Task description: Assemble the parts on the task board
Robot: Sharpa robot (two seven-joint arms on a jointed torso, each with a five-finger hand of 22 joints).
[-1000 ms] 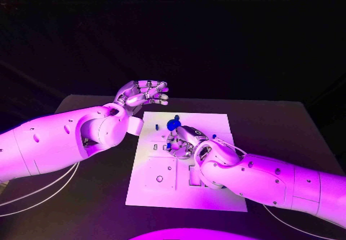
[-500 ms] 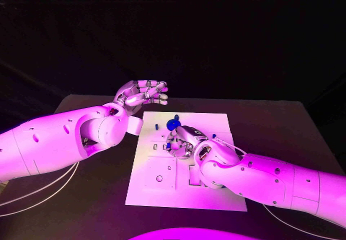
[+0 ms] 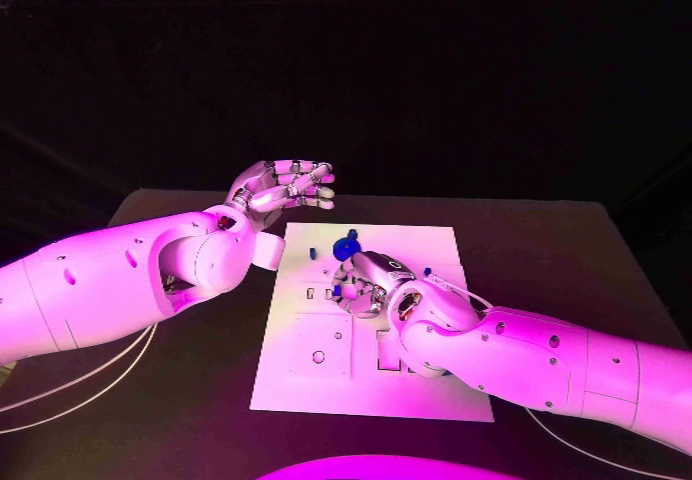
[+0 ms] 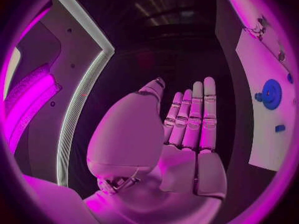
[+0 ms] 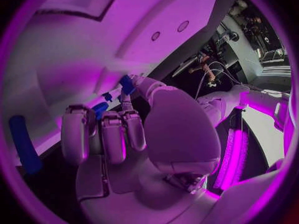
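Almost no shift since a second ago: right hand (image 3: 378, 283) still above the task board (image 3: 433, 250), fingers (image 5: 112, 134) curled around a small blue part (image 5: 126, 83). Blue disc part (image 3: 346, 246) just beyond, on the far side. Left hand (image 3: 284, 186) raised far-left, released, holding nothing. Long axis impossible to judge.

My left hand (image 3: 284, 186) hangs raised beyond the board's (image 3: 433, 250) far left corner, holding nothing. My right hand (image 3: 369, 285) is above the board, holding a small blue part (image 3: 346, 246).
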